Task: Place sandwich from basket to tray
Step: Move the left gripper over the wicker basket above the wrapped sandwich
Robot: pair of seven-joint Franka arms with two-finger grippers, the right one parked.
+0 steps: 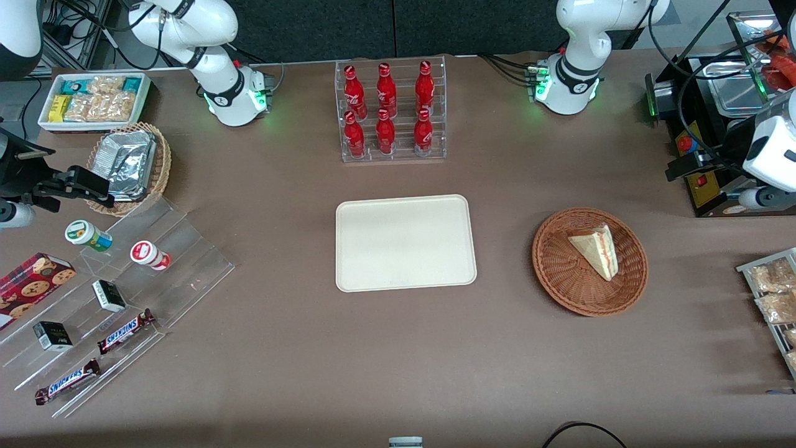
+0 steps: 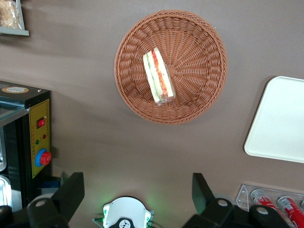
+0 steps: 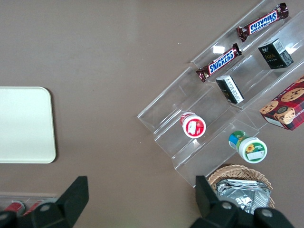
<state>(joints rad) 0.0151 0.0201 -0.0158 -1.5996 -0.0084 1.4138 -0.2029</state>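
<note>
High above the table, the hand (image 2: 137, 190) hangs open, fingertips in view, sandwich (image 2: 158, 77) lying in the basket (image 2: 199, 42).

On my brown table (image 1: 280, 373), six red bottles (image 1: 388, 112) in a clear rack (image 1: 443, 106), white bin of snack packets (image 1: 93, 99) toward the parked arm's end, tan basket of foil packets (image 1: 129, 167) beside it, clear stepped shelf (image 1: 193, 261) bearing two Snickers bars (image 1: 126, 330), cookie box (image 1: 34, 283).

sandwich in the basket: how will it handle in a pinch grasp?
Probably soft: the sandwich is pale bread over layered filling, so a hard squeeze may crush it. It looks wrapped in clear film, so maybe slippery. It lies loose in the basket, likely light. The gripper hangs open, above the table, away from the basket.
</note>
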